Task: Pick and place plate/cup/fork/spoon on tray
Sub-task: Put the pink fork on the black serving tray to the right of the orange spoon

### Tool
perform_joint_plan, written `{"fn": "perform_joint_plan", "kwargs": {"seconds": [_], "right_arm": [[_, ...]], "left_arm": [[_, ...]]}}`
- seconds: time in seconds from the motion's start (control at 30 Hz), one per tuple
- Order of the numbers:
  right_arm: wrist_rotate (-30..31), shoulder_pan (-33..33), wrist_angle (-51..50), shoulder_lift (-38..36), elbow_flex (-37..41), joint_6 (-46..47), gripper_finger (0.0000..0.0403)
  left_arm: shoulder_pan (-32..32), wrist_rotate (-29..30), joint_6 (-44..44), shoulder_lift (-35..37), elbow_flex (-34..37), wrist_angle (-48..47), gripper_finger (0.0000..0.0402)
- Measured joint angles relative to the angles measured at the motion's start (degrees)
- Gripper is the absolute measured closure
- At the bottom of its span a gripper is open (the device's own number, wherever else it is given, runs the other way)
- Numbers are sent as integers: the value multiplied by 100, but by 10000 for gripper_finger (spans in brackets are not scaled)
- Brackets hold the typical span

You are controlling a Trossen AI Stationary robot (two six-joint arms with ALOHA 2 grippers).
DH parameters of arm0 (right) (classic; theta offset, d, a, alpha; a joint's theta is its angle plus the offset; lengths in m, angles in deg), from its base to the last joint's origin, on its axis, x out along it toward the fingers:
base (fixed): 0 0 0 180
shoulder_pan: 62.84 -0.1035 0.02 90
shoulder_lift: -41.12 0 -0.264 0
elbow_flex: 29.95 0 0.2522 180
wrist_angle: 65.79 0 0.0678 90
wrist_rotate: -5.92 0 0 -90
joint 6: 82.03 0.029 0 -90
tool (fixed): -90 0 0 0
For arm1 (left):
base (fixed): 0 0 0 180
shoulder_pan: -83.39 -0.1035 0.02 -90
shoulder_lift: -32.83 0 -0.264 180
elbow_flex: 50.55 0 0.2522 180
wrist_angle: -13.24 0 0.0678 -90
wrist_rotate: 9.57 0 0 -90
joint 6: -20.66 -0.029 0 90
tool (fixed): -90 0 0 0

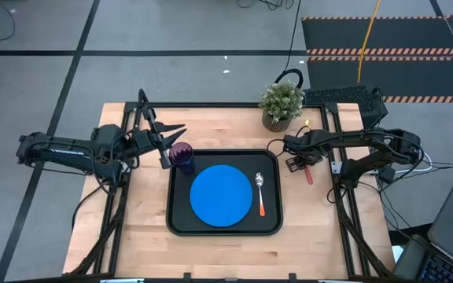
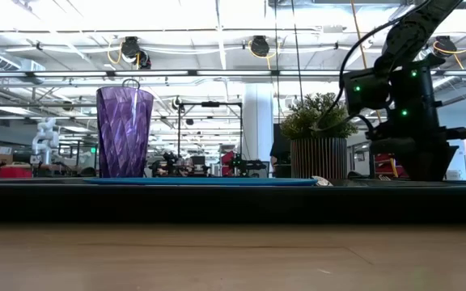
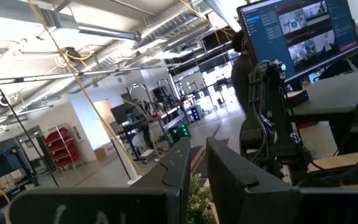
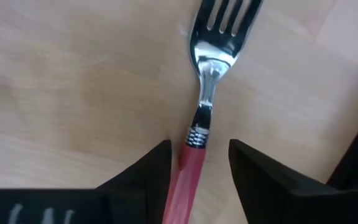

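Observation:
The black tray [image 1: 181, 220] lies mid-table. On it lie the blue plate [image 1: 221, 195] and the orange-handled spoon [image 1: 260, 192], and the purple cup [image 1: 182, 155] stands upright in its far left corner, as the low view [image 2: 124, 132] also shows. The red-handled fork [image 1: 309, 174] lies flat on the wood to the right of the tray. My right gripper [image 4: 199, 146] points down over it, open. Its fingers stand on either side of the handle's tine end [image 4: 191, 158]. My left gripper [image 1: 171, 143] is open, high above the table to the left of the cup and tipped up toward the room [image 3: 199, 149].
A potted green plant [image 1: 281, 106] stands at the table's far edge, just beyond the tray's far right corner and close to my right arm. A dark keyboard-like object [image 1: 344, 98] lies at the far right. Bare wood shows along the near edge.

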Motion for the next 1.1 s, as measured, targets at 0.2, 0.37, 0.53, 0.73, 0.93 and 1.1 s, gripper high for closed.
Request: {"fn": "perform_joint_plan", "kwargs": {"seconds": [0.2, 0.37, 0.53, 0.73, 0.93, 1.1], "right_arm": [[0, 0, 113, 0, 1, 153, 263], [15, 0, 107, 0, 0, 89, 274], [26, 0, 141, 0, 0, 75, 293], [41, -1, 162, 0, 1, -49, 342], [33, -2, 166, -2, -2, -148, 385], [39, -2, 164, 0, -2, -150, 376]], "left_arm": [[0, 0, -17, -14, 0, 4, 346], [0, -2, 17, -14, 0, 24, 346], [0, -2, 19, -14, 0, 26, 346], [0, -2, 31, -14, 0, 20, 346], [0, -2, 28, -14, 0, 17, 346], [0, -2, 26, -14, 0, 15, 346]]}}
